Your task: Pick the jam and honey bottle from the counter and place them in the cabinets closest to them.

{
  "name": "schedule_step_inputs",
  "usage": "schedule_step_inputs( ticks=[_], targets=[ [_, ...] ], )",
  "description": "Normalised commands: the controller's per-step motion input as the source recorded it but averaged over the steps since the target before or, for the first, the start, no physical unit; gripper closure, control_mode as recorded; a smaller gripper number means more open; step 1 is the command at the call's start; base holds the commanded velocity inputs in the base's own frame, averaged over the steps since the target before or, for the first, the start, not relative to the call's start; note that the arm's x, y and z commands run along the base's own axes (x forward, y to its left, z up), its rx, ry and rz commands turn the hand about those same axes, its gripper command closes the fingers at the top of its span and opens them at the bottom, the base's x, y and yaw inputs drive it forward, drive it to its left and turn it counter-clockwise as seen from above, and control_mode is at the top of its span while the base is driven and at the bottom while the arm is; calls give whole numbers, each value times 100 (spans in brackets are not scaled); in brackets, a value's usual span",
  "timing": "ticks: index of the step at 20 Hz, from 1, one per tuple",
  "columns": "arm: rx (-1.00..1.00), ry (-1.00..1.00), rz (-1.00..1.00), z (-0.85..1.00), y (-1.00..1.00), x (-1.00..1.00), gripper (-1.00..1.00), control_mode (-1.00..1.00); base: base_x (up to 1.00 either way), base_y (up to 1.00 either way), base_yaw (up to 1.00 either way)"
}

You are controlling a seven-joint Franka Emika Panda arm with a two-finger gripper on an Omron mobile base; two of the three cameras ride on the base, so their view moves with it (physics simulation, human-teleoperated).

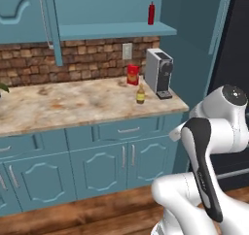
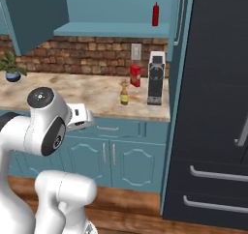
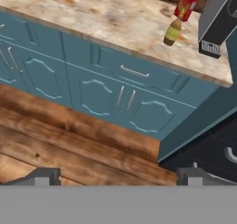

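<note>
The honey bottle (image 1: 140, 94) is seen upright on the counter (image 1: 58, 105), near the front edge — just in front of a red box (image 1: 132, 75) and left of a grey coffee machine (image 1: 159, 73). A red squeeze bottle (image 1: 151, 13) is stood on the open shelf of the cabinets (image 1: 112, 30) above. The gripper (image 3: 115, 176) is held well back from the counter, over the wooden floor (image 3: 55, 144), its fingertips (image 3: 42, 176) spread wide with nothing between them — the teal lower doors (image 3: 97, 96) are faced by the hand camera.
</note>
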Motion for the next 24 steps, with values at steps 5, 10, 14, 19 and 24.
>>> schedule_step_inputs(
  ticks=[5, 10, 14, 19, 24],
  targets=[
    [0, 0, 0, 0, 0, 0, -100, 100, 0, -17, 0],
    [0, 0, 0, 0, 0, 0, -100, 100, 18, 0, 0],
    [0, 0, 0, 0, 0, 0, -100, 100, 54, 0, 0],
    [0, 0, 0, 0, 0, 0, -100, 100, 63, 0, -1],
    [0, 0, 0, 0, 0, 0, -100, 100, 66, 0, -2]
  ],
)
